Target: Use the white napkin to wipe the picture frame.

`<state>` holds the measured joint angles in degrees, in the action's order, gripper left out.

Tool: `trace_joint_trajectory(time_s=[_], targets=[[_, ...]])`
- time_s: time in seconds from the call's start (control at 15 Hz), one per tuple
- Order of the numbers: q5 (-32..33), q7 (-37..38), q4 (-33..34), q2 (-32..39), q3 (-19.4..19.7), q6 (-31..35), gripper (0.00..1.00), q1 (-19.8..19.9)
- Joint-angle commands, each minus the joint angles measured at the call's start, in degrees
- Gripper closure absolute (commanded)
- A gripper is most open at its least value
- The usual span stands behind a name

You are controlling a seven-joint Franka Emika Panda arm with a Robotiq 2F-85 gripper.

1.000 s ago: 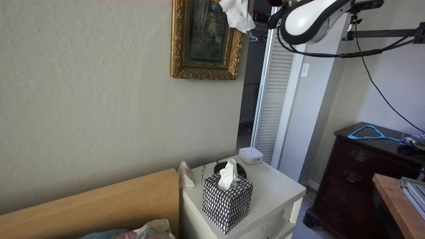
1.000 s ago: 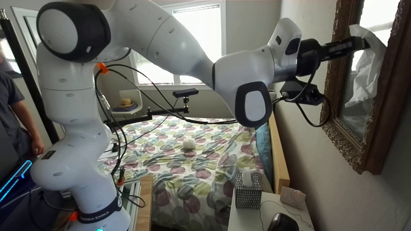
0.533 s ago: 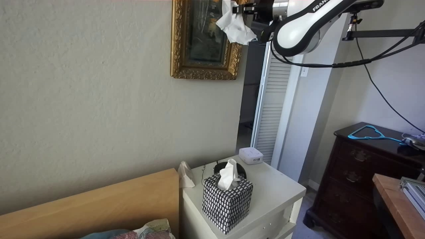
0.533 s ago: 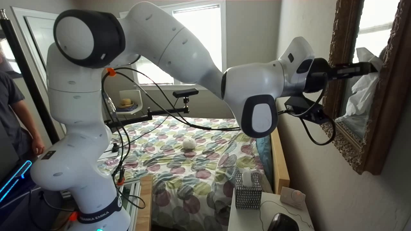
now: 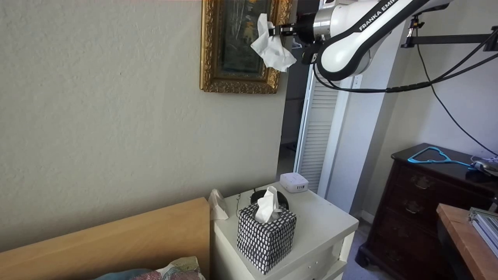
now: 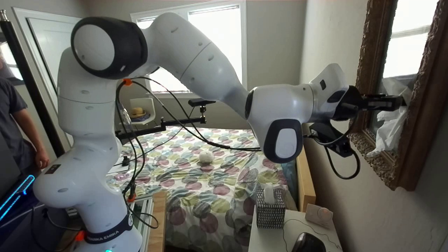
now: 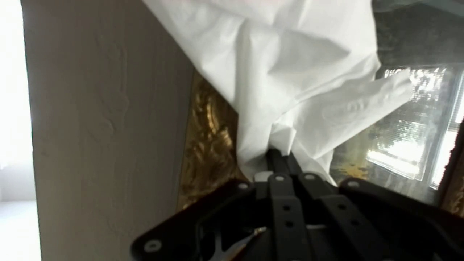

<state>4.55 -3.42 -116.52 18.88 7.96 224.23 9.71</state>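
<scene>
The ornate gold picture frame [image 5: 240, 86] is hanging on the wall [image 5: 136, 116], its top being cut off in both exterior views; the white napkin [image 5: 274, 53] is hanging in front of the frame, hiding part of its dark painting [image 5: 241, 50] and right-hand rim in an exterior view; in an exterior view the napkin [image 6: 390, 129] is blending with pale reflections in the frame's glass [image 6: 404, 59]; whether the two are touching, I cannot tell; in the wrist view the napkin is running past the top edge, its folds partly covering the tips of the end effector [image 7: 284, 163], which is pinching the napkin near its upper end, fingers pressing together; a short tip [image 5: 262, 20] is pointing up across the painting, the broader end drooping toward the frame's lower right corner, the long axis slanting between them.
</scene>
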Motion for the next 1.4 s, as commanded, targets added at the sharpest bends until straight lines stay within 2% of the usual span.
trace_joint_trajectory(time_s=[0.0,0.8,1.33], targets=[[-1.0,2.2,-1.1,1.0,-0.5,-1.1,1.00,0.3],[-0.8,7.3,-5.5,4.6,-2.4,-4.1,1.00,0.5],[-2.3,5.7,-5.6,2.7,-0.7,-4.3,1.00,0.9]])
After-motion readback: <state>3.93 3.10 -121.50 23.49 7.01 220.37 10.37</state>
